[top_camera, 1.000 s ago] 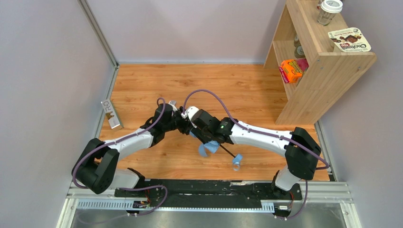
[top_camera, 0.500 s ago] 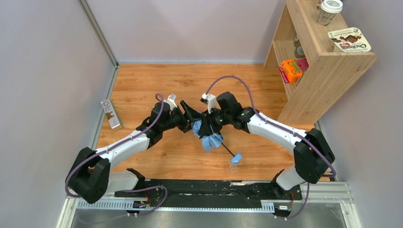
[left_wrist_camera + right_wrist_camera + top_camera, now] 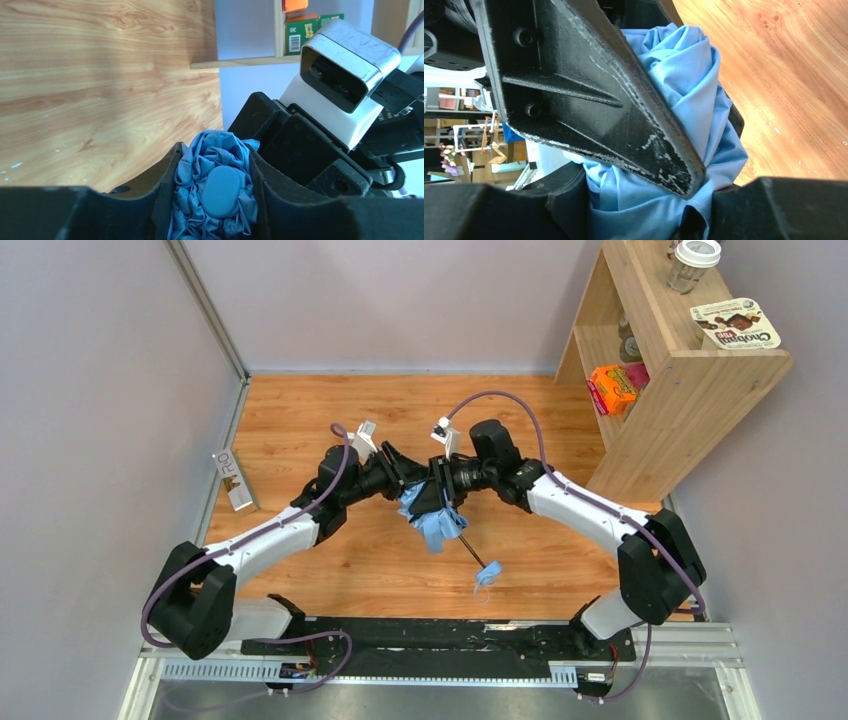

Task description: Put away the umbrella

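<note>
**While both jaws pinch its canopy, the umbrella hangs over the middle of the counter**

Because the loose fabric would spill back out if let go, I have it clamped from two sides. The left gripper (image 3: 212, 167) has its jaws part-way apart, and the crumpled sky-blue canopy of the umbrella (image 3: 200, 160) fills the gap and presses against both inner faces. The right gripper (image 3: 644, 215) comes in from the opposite side, jaws about half open and closed on the same wad of cloth. One left finger (image 3: 624, 125) lies across the bundle in the right wrist view, so the two grips sit just beside each other.

From the overhead view the arms meet nose to nose. Below them the dark shaft (image 3: 470, 550) slopes down toward the near edge, ending in the small blue handle (image 3: 490, 572) and its strap. I cannot tell whether the handle touches the wooden counter (image 3: 300, 420). The shelf (image 3: 680, 380) stands well apart at the far right. I judge the gathering is the step in hand, and stowing is not yet begun.
</note>
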`<state>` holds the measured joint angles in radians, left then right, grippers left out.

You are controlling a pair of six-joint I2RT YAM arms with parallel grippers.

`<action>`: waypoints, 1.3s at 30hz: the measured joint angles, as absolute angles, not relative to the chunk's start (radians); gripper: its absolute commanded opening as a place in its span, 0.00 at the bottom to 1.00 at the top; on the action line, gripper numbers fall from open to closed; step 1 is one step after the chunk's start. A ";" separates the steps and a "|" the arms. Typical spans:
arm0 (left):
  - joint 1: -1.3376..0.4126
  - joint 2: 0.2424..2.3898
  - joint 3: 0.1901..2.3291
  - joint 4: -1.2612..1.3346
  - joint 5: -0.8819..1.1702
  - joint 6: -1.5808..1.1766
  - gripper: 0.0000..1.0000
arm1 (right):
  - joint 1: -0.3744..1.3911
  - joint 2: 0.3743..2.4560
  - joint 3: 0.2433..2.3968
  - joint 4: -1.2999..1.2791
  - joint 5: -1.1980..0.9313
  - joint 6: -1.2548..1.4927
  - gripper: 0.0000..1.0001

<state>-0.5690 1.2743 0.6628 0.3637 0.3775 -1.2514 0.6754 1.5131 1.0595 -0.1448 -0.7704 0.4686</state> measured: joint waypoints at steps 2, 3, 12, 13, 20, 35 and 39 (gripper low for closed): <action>-0.570 1.278 0.665 0.381 0.381 -1.254 0.10 | 0.668 1.513 1.060 -0.142 -0.780 0.473 0.04; -0.570 1.278 0.666 0.387 0.381 -1.252 0.07 | 0.665 1.513 1.060 -0.144 -0.786 0.470 0.12; -0.586 1.280 0.620 0.439 0.364 -1.246 0.00 | 0.681 1.480 1.087 -0.273 -0.716 0.383 0.80; -0.588 1.282 0.607 0.450 0.364 -1.248 0.00 | 0.686 1.468 1.087 -0.282 -0.703 0.374 0.81; -0.594 1.290 0.584 0.449 0.357 -1.276 0.00 | 0.756 1.401 1.073 -0.344 -0.521 0.307 0.84; -0.586 1.293 0.645 0.199 0.331 -1.311 0.27 | 0.983 1.536 1.245 -0.588 0.008 0.099 0.00; -0.586 1.283 0.629 0.217 0.325 -1.317 0.69 | 0.981 1.534 1.245 -0.586 -0.004 0.071 0.00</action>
<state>-0.5858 1.2827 0.6292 0.2169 0.3252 -1.3170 0.9806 1.5345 1.2453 -0.5861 -0.0040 0.0711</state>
